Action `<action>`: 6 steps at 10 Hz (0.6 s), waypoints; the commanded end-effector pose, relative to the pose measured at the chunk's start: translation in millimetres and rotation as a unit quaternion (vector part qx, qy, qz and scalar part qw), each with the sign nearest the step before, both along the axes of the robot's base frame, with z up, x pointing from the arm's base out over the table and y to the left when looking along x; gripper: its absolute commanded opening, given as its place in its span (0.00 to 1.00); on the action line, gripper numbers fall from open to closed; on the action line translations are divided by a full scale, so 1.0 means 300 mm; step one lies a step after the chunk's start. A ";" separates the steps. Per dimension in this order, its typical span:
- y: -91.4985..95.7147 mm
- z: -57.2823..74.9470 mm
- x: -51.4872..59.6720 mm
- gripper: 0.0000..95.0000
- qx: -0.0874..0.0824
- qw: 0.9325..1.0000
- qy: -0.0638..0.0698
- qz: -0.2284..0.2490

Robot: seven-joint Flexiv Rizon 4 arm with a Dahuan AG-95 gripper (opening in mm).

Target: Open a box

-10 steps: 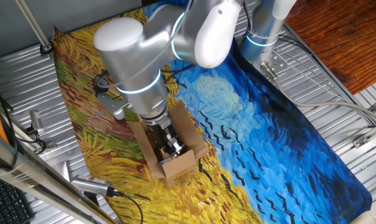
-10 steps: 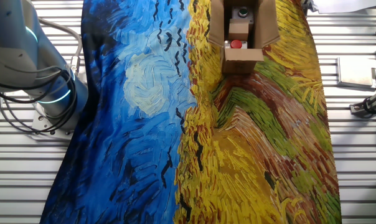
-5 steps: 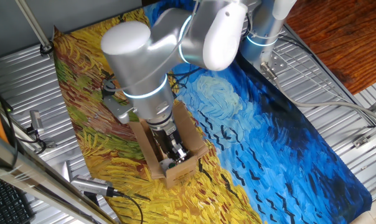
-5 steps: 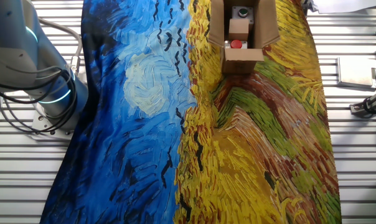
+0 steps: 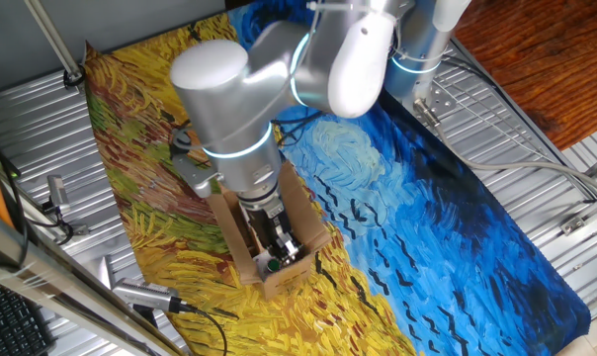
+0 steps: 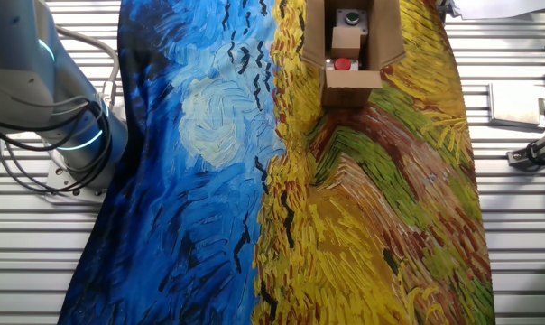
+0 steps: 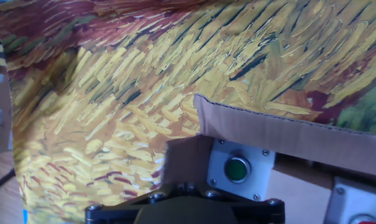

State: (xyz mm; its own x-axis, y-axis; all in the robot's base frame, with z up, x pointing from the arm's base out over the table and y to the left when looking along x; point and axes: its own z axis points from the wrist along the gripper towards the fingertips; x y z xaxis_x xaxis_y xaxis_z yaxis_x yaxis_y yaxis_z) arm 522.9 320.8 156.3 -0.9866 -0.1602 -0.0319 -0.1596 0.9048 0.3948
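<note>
Brown cardboard box (image 6: 352, 50), flaps open, red and green buttons inside

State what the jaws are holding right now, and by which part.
It cannot be told. The gripper is over the open box, above the green button, but no view shows the jaws closed on anything.

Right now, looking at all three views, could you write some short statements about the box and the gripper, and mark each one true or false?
1. The box lies on the yellow part of the painted cloth. True.
2. All flaps of the box are closed. False: the flaps are folded out and the inside shows.
3. A green button is visible in the hand view. True.
4. The gripper hovers over the blue part of the cloth. False: it is over the box.
</note>
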 end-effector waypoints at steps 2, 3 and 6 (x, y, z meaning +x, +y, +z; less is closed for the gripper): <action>0.012 -0.012 0.000 0.00 -0.001 1.000 0.000 -0.008; 0.012 -0.013 -0.001 0.00 -0.002 1.000 0.000 -0.007; 0.012 -0.013 -0.001 0.00 0.000 1.000 -0.003 0.002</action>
